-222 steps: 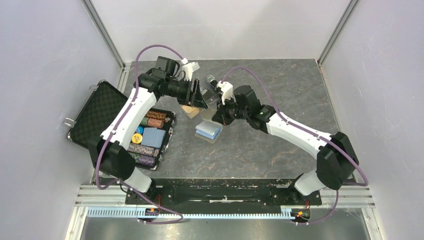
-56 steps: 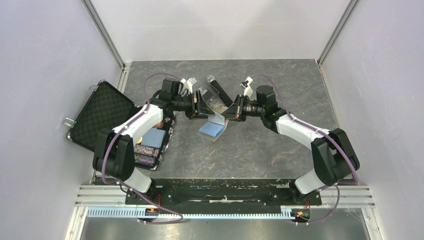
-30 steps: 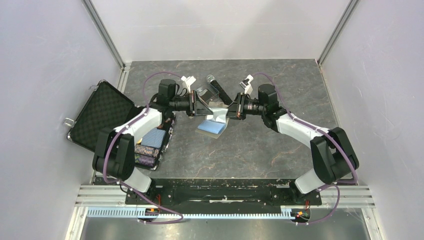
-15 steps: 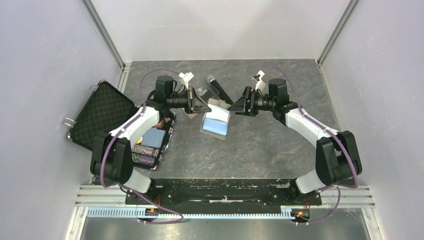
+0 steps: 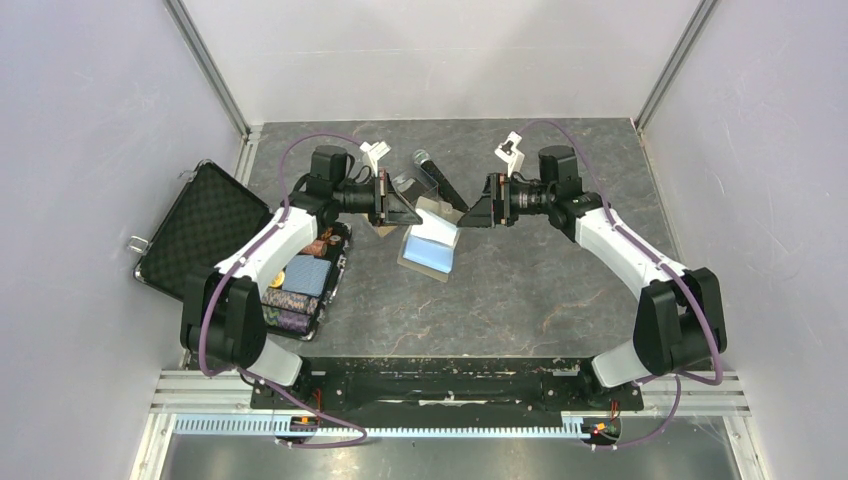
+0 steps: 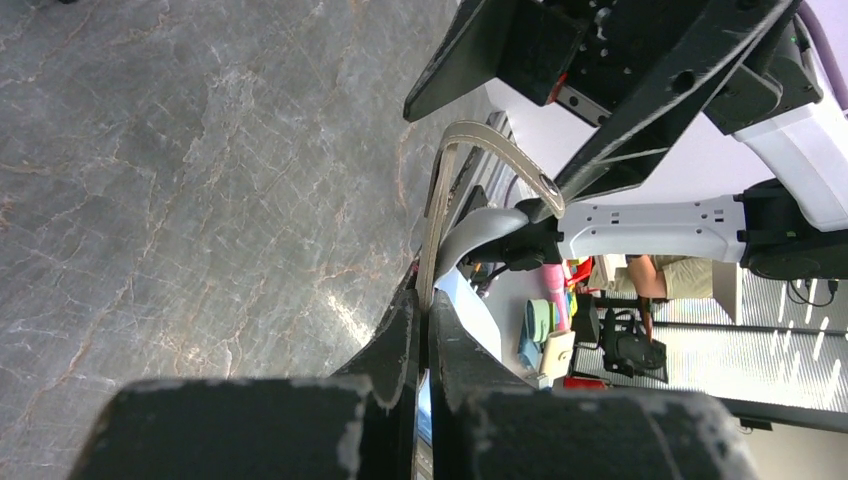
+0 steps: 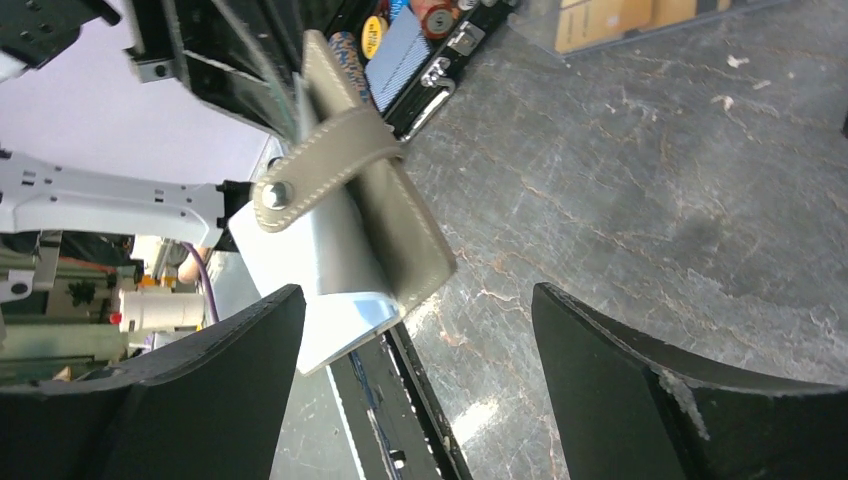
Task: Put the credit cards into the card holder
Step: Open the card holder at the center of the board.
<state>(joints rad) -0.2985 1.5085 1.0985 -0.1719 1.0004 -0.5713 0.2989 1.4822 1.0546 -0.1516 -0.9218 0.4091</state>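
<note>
Pinching card holder (image 7: 392, 222): left end effector (image 6: 422, 312); right end effector (image 7: 417, 305) spread.

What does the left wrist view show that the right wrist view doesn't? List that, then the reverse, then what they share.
Only left wrist: the pinch itself, with the left gripper shut on the edge of the card holder. Only right wrist: the open poker-chip case. Both: the holder's snap tab, the right gripper standing open, and the grey table.

Black case (image 5: 195, 225) on grey table (image 5: 540, 285)
</note>
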